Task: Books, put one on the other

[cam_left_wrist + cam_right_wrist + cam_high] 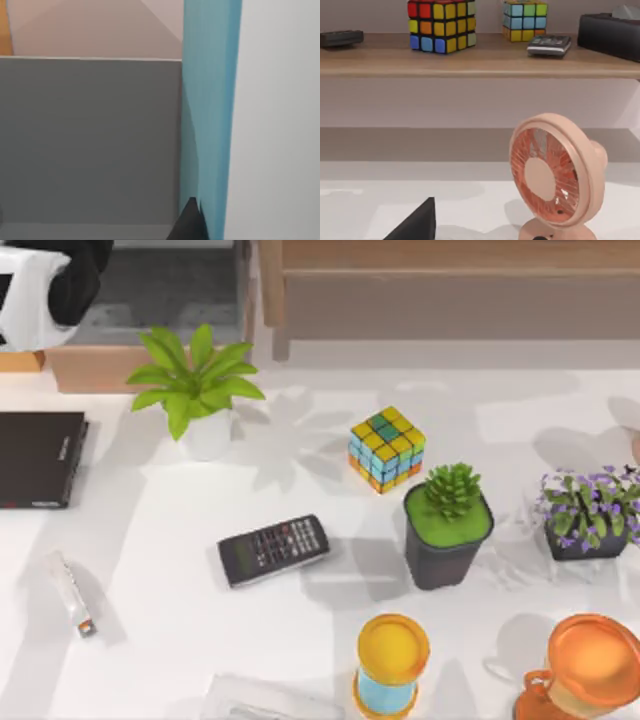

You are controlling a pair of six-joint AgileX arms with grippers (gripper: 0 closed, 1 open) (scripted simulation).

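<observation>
The black book (38, 459) lies flat at the tabletop's (150, 640) left edge, and a teal-blue book (210, 115) shows close up in the left wrist view. Toward the middle lie a calculator (273, 549) and a leafy plant (195, 385), well apart from the black book. I cannot tell how either gripper's fingers stand.

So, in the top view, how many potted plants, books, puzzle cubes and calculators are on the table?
Potted plants: 3
Black book: 1
Puzzle cube: 1
Calculator: 1
Total: 6

You see a matt black book (38, 458) on a smooth white tabletop (150, 640); a glossy orange mug (585, 670).
</observation>
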